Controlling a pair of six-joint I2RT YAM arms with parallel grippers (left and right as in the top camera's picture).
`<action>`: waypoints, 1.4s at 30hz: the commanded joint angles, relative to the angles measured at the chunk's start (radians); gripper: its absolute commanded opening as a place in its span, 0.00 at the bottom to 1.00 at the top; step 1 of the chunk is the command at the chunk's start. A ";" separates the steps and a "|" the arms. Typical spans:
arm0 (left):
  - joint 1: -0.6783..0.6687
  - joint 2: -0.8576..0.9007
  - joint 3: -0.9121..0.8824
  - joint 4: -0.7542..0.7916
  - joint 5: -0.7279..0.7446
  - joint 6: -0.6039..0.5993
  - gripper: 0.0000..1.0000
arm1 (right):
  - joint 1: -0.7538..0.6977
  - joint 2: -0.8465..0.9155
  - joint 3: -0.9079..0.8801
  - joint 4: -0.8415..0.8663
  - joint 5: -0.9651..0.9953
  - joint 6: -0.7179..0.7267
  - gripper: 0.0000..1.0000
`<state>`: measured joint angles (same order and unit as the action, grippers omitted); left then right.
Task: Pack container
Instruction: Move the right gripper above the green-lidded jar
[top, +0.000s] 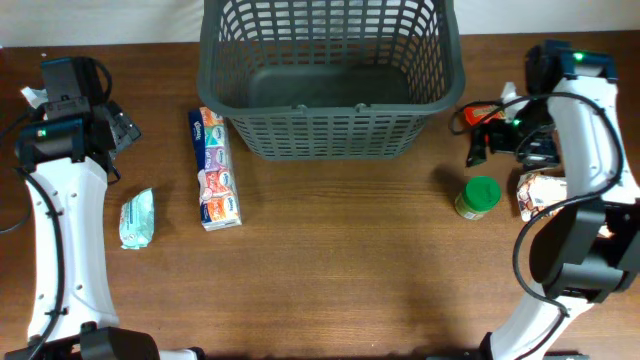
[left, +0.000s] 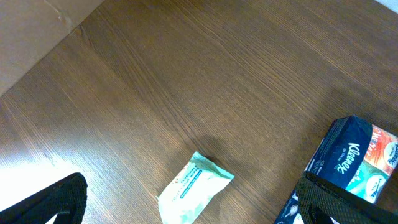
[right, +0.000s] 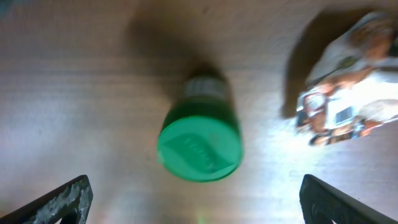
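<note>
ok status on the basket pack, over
Left fingers open, near wipes pack. Right fingers open, by green-lidded jar. Basket empty. Nothing blocking it.

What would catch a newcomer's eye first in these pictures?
The big dark grey basket dominates the far middle of the overhead view, with nothing inside it. Next comes the jar with the bright green lid, standing to the basket's right and nearer the robot, where it sits near the middle of the right wrist view. The colourful Kleenex pack lies just left of the basket.
</note>
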<state>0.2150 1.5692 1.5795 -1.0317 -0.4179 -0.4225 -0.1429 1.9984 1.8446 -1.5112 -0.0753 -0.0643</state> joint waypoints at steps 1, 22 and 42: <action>0.004 -0.013 0.013 -0.001 0.004 0.009 1.00 | 0.034 0.002 -0.050 -0.005 0.007 -0.006 0.99; 0.004 -0.013 0.013 -0.001 0.004 0.009 1.00 | 0.025 -0.104 -0.159 -0.003 0.023 0.047 0.99; 0.004 -0.013 0.013 -0.001 0.004 0.009 1.00 | 0.024 -0.268 -0.442 0.296 0.045 0.042 0.99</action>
<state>0.2150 1.5692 1.5795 -1.0317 -0.4179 -0.4225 -0.1154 1.7454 1.4132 -1.2320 -0.0624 -0.0269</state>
